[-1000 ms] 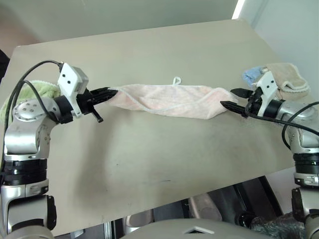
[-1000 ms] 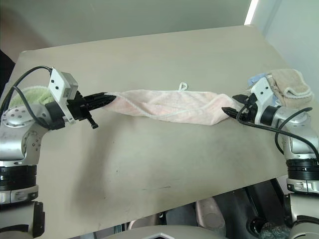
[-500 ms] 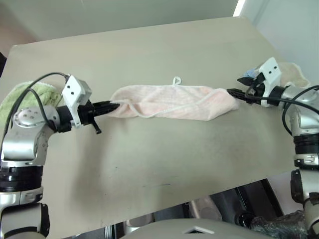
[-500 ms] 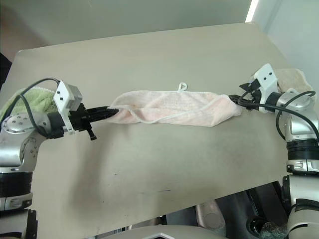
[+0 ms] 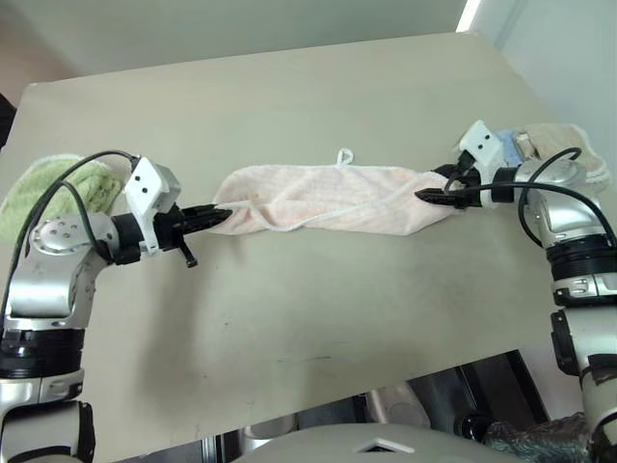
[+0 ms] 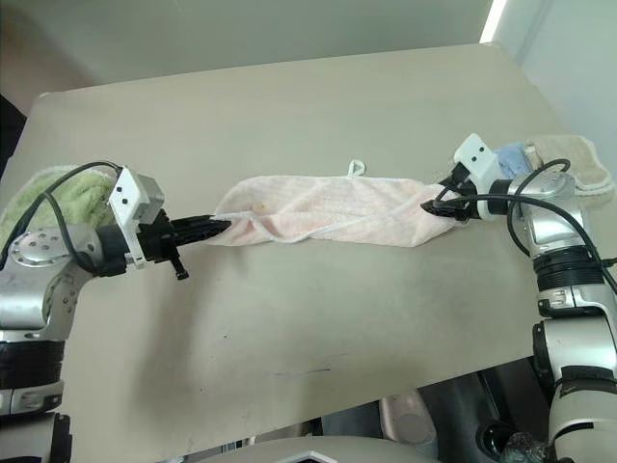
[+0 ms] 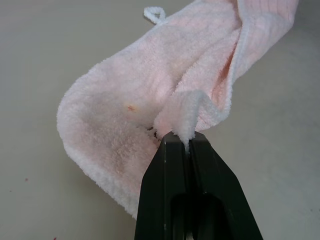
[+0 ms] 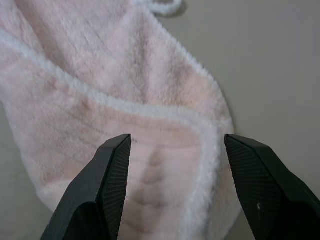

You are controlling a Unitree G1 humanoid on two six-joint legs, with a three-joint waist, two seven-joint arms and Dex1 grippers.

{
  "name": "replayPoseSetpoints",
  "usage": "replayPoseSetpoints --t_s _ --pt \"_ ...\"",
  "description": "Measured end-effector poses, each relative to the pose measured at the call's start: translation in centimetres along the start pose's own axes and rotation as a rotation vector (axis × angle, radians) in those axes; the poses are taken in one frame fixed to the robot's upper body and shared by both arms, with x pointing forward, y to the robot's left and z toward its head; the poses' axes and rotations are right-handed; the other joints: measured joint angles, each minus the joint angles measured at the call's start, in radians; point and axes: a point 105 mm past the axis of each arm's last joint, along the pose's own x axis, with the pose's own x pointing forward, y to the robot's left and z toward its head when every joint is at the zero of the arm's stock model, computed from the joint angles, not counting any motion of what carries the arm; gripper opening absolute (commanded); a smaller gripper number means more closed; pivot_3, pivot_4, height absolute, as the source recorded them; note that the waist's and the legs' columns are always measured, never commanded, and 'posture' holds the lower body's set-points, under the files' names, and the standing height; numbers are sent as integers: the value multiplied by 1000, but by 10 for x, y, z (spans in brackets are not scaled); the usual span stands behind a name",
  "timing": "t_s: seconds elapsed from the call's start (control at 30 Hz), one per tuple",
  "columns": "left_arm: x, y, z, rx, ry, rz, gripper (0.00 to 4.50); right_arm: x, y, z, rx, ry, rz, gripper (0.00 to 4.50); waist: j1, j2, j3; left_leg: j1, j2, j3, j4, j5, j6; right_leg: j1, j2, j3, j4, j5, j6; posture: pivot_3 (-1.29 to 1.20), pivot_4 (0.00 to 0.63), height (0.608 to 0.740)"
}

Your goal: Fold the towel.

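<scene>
The pale pink towel lies bunched in a long strip across the middle of the table. Its white loop points toward the far edge. My left gripper is shut on the towel's left end. In the left wrist view its black fingers pinch a fold of the white hem, with the gripper just above the tabletop. My right gripper is open at the towel's right end. In the right wrist view that gripper has its fingers spread over the towel and its hemmed corner.
A green terry cloth lies at the table's left edge behind my left arm. A beige cloth and a light blue cloth sit at the right edge behind my right arm. Bare tabletop runs in front of the towel.
My right gripper, open throughout, drew back off the towel's right end, then came in over it. My left gripper sank slightly, still pinching the left end.
</scene>
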Motion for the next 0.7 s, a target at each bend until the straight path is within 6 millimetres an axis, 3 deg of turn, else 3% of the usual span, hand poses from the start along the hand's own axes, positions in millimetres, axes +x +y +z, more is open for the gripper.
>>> replayPoseSetpoints --t_s 0.17,0.2,0.27,0.5,0.7 --pt "0 -1 -1 -1 1 0 0 1 -1 -5 0 17 -4 3133 0 0 0 0 0 0 0 0 0 0 0 0 0 0 0 0 150 740" --pt "0 -1 -1 -1 1 0 0 1 -1 -4 0 17 -2 2969 0 0 0 0 0 0 0 0 0 0 0 0 0 0 0 0 150 740" --pt "0 -1 -1 -2 1 0 0 0 0 -4 0 15 4 2556 0 0 0 0 0 0 0 0 0 0 0 0 0 0 0 0 150 740" --pt "0 -1 -1 -1 0 -2 0 -7 -3 7 -32 -16 -15 114 0 0 0 0 0 0 0 0 0 0 0 0 0 0 0 0 150 740" --pt "0 -1 -1 -2 -1 -3 0 -16 -5 11 -49 -29 -39 52 0 0 0 0 0 0 0 0 0 0 0 0 0 -1 -1 0 150 740"
